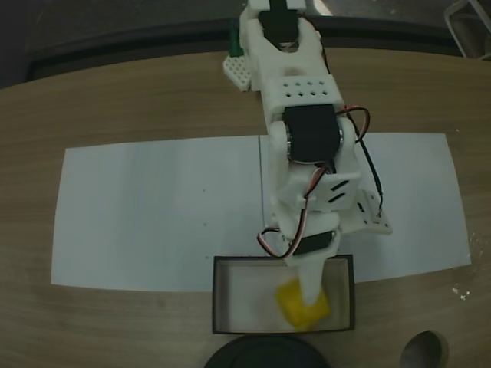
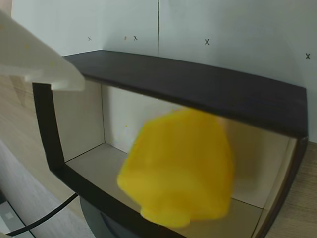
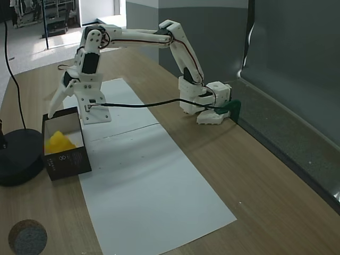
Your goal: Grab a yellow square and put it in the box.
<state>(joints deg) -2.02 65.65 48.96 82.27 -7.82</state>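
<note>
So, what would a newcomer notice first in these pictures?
The bright yellow square, blurred, sits inside the box at the table's near edge in a fixed view. The white gripper hangs open just above it, the arm stretched over the white paper.

We're seeing a wooden table (image 3: 276,202) carrying white paper sheets (image 3: 154,186); the box (image 3: 66,159) sitting at the paper's left edge, a black round base (image 3: 18,159) lying just left of it.
</note>
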